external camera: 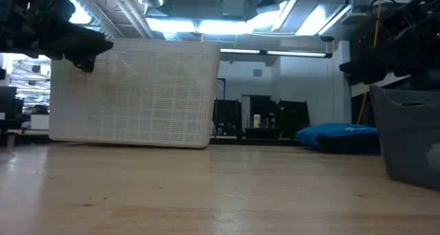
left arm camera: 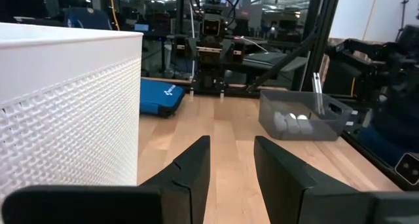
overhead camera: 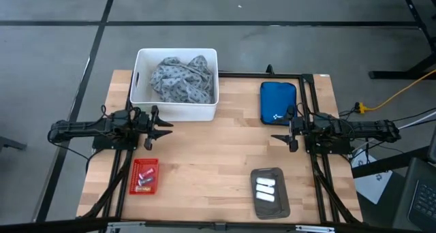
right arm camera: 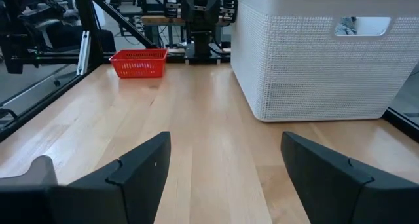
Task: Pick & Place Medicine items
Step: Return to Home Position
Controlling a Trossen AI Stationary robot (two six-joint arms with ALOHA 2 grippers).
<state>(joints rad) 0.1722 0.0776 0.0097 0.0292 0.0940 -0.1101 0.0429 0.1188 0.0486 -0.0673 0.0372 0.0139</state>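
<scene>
Several small white medicine items (overhead camera: pixel 265 190) lie in a grey tray (overhead camera: pixel 279 204) near the table's near edge; the left wrist view shows them too (left arm camera: pixel 291 122). More small items, white and pinkish (overhead camera: pixel 142 179), lie in the red mesh basket (overhead camera: pixel 153 166) at the near left, which the right wrist view also shows (right arm camera: pixel 139 62). My left gripper (overhead camera: pixel 165 129) (left arm camera: pixel 232 140) hovers open beside the white basket, pointing toward the table's right. My right gripper (overhead camera: pixel 281 132) (right arm camera: pixel 226 135) hovers open near the blue pouch, pointing left. Neither holds anything.
A white perforated basket (overhead camera: pixel 139 90) (external camera: pixel 130 91) holding a grey patterned cloth (overhead camera: pixel 181 80) stands at the far left. A blue zipped pouch (overhead camera: pixel 277 102) (external camera: pixel 337 133) lies at the far right. Bare wood (overhead camera: pixel 218 158) spreads between the arms.
</scene>
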